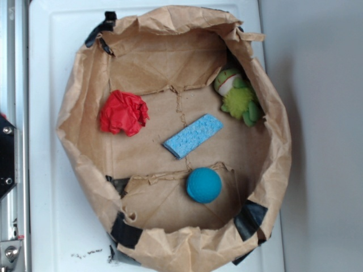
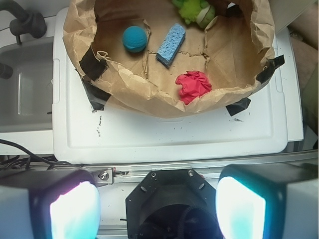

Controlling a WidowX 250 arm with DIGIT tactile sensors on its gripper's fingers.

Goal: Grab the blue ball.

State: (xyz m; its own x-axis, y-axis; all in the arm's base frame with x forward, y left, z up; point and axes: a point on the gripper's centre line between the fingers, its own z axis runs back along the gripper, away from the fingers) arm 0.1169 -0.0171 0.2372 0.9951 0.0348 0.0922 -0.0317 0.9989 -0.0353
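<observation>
A shallow basin made of crumpled brown paper point(image 1: 85, 107), its rim rolled down and patched with strips of black tape point(image 1: 125, 231), sits on a white tabletop point(image 1: 51, 215) and covers most of it. Four things lie on the paper floor.

The blue ball point(image 1: 204, 185) rests on the basin floor toward the tabletop's near edge in the exterior view, just beside a torn seam in the paper and close to the inner wall there. It touches nothing else. In the wrist view the same ball point(image 2: 135, 39) sits at the basin's left side, near a taped patch of the rim.

A flat light-blue sponge point(image 1: 193, 135) lies at a slant in the middle of the basin, near the ball but apart from it. A crumpled red paper wad point(image 1: 123, 113) sits by the wall on the left in the exterior view, well apart from the ball. A green plush toy point(image 1: 241, 97) leans into the wall on the right.

The wrist view shows the gripper point(image 2: 157, 211) held back over the metal rail beyond the tabletop's edge, well apart from the basin. Its two fingers point(image 2: 75, 211) stand wide, with nothing between them.
</observation>
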